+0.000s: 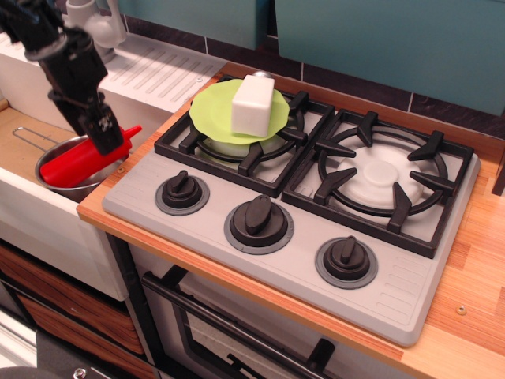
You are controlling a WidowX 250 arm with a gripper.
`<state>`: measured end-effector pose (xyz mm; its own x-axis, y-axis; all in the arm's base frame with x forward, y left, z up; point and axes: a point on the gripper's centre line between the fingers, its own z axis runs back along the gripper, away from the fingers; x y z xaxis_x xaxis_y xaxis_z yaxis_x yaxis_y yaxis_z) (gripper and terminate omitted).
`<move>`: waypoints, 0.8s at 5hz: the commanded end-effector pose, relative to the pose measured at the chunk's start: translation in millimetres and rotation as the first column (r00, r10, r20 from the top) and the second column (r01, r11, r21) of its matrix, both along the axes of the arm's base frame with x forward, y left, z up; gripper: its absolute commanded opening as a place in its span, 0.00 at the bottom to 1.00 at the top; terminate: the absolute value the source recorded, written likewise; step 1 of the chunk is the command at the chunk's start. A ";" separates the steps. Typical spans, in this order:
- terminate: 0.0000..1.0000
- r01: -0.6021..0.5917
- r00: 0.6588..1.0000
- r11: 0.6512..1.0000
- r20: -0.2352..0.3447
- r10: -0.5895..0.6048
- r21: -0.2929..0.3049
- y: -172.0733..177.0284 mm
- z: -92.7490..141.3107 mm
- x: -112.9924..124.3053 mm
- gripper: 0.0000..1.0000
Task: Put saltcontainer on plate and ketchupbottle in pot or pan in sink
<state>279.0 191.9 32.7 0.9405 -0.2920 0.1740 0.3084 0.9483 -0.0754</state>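
The black gripper [105,134] hangs over the left side of the scene at the end of a dark arm [67,67] that slants down from the upper left corner, its tip against the upper side of the ketchupbottle [83,160]; whether its fingers are spread or pinching the bottle cannot be told from this angle. The red ketchupbottle lies tilted inside the pot or pan [75,175], its base low in the pan and its pointed nozzle raised over the right rim toward the stove. The shiny steel pan sits on the tan bottom of the sink [24,209], close to the basin's right wall, with its thin wire handle [30,136] reaching off to the left. Behind the basin runs the ribbed white drainboard [158,75], and part of a pale faucet [91,20] shows at the top edge. To the right, set into a wooden counter [473,308], is a grey stove top [268,201] with two black burner grates and three black knobs [259,216] along its front. The lime-green plate [209,114] rests on the left grate [229,150], and the white saltcontainer [252,104] stands on the plate, toward its right side. The right grate [384,178] is bare of cookware. Teal panels [379,39] line the wall behind.
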 end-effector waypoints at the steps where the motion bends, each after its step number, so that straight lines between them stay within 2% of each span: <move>1: 0.00 -0.047 0.998 0.989 -0.045 0.054 0.142 -13.2 72.8 1.7 1.00; 2: 0.00 -0.072 0.992 0.980 -0.087 0.089 0.184 -19.9 89.0 0.6 1.00; 3: 0.00 -0.017 0.985 0.987 -0.164 0.044 0.157 -23.3 110.6 -4.1 1.00; 4: 0.00 -0.017 0.985 0.987 -0.164 0.044 0.157 -23.3 110.6 -4.1 1.00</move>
